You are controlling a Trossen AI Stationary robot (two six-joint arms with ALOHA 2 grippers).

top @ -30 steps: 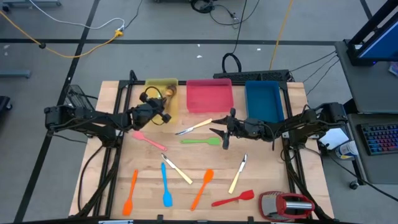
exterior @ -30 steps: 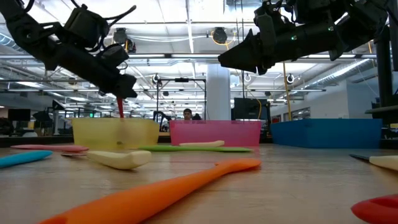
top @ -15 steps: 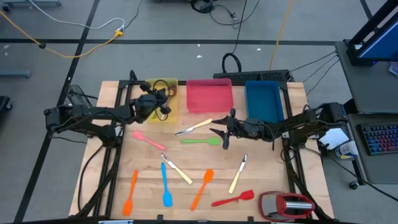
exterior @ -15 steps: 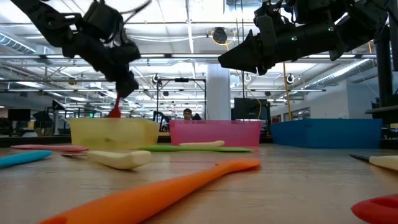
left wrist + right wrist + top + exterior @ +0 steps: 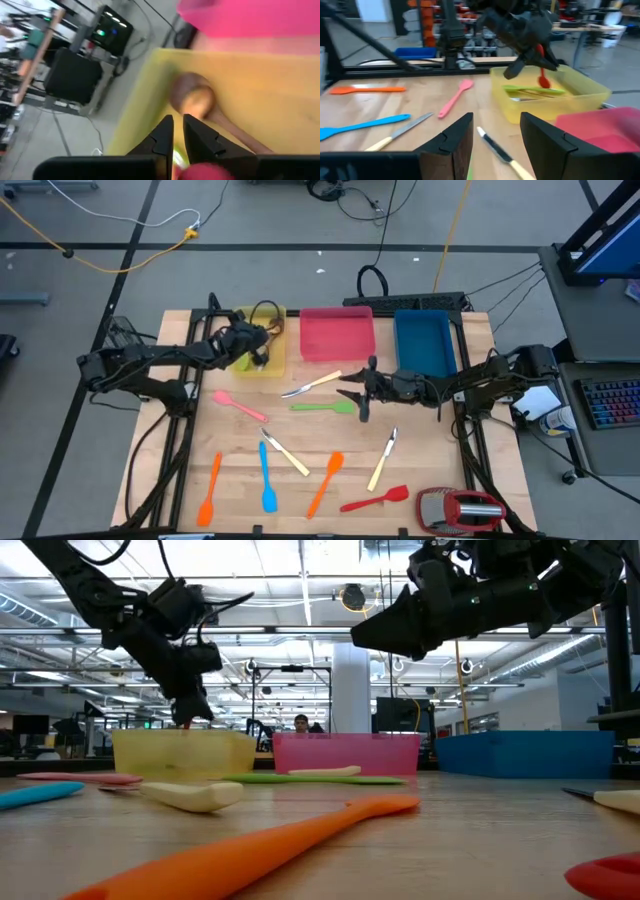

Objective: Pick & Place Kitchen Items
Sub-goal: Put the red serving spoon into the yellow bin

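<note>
Over the yellow tray point(image 5: 272, 366), a small red spoon point(image 5: 542, 76) hangs bowl-down beneath the left gripper point(image 5: 534, 54), its bowl just above the tray's contents; whether the fingers still pinch its handle or have let it go cannot be told. Inside the tray lie a green utensil point(image 5: 532, 90) and a wooden spoon point(image 5: 196, 98). The pink tray point(image 5: 337, 333) and blue tray point(image 5: 421, 343) stand beside it in a row along the far edge of the table point(image 5: 440, 470).

On the bare wood lie the other utensils: a pink spatula point(image 5: 238, 404), a cream-handled knife point(image 5: 312, 384), a green spatula point(image 5: 324, 407), a second knife point(image 5: 285, 453), a third knife point(image 5: 382, 458), an orange spatula point(image 5: 210, 489), a blue spatula point(image 5: 266, 477), another orange spatula point(image 5: 325, 482) and a red spatula point(image 5: 375, 499). A red-and-silver gadget point(image 5: 459, 509) sits at the near right corner.

The right gripper point(image 5: 360, 397) hovers above the table near the green spatula's head, its fingers spread apart and empty.
</note>
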